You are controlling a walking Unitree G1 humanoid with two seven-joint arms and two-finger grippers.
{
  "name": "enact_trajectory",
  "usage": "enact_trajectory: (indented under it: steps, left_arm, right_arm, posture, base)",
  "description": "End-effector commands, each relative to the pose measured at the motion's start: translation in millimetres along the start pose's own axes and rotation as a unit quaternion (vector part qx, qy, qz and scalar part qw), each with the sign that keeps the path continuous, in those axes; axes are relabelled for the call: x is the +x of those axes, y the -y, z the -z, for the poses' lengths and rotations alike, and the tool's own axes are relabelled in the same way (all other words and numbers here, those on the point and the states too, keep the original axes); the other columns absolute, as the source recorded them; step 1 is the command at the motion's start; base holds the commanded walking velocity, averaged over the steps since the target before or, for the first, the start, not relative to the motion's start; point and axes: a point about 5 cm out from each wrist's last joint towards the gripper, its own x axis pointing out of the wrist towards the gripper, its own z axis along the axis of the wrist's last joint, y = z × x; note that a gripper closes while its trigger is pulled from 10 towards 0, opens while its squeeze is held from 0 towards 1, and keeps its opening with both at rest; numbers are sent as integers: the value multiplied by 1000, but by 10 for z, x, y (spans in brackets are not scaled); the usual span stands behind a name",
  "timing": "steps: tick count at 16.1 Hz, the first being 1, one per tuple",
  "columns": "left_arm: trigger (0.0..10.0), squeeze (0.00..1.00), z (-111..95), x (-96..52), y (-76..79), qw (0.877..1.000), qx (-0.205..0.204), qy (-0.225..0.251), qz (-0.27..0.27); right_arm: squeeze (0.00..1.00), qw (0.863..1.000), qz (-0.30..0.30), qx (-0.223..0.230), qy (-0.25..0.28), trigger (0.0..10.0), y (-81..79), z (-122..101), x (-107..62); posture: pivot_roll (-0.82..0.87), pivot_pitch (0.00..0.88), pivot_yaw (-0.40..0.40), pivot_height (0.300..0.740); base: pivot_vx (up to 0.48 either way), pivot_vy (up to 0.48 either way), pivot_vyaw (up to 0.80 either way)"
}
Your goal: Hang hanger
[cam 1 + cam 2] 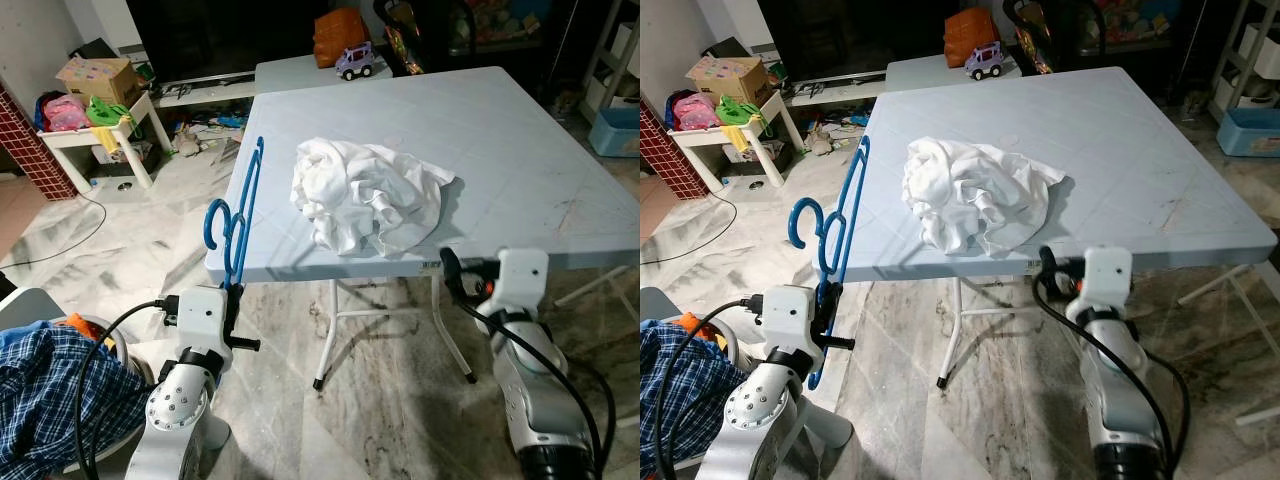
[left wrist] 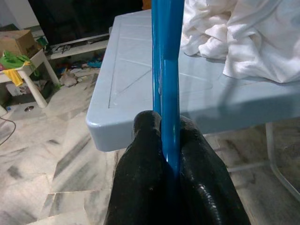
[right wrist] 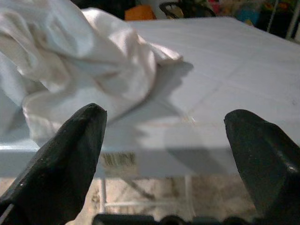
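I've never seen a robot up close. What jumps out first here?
A bright blue hanger stands up at the table's near left corner, pinched in the left gripper. A crumpled white garment lies on the pale blue table, and the right gripper waits open at the table's near edge.

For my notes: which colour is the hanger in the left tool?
Blue. The hanger shows best in the left wrist view.

Blue hanger (image 1: 240, 205). White crumpled cloth (image 1: 365, 195). Pale blue table (image 1: 520, 150). Black fingers (image 2: 140, 187), silver arms. Blue-white checked shirt (image 1: 45, 385). Purple toy car (image 1: 355, 62). Grey-veined marble floor (image 1: 380, 400).
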Motion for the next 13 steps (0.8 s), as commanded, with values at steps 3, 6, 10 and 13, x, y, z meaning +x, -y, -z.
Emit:
enact_trajectory:
  steps: [3,6,10,13]
  left_arm:
    - [10000,0,-1,24,-15,1000,7,-3,-6]
    - [10000,0,11,35,12,1000,5,-6,-1]
    - [10000,0,18,48,31,1000,5,-7,3]
    - [10000,0,22,51,37,1000,5,-8,4]
  right_arm:
    - [0,999,-31,10,-10,10000,-123,-8,7]
    - [0,999,-29,-5,-21,10000,-117,23,8]
    - [0,999,-26,2,-21,10000,-90,20,8]
    - [0,999,-26,0,-22,10000,-95,20,11]
  posture:
    - [-113,0,120,740]
    - [-119,0,119,740]
    - [-123,0,120,740]
    - [-122,0,119,740]
  base:
    - [-172,0,0]
    - [-266,0,0]
    - [-262,0,0]
    - [-265,0,0]
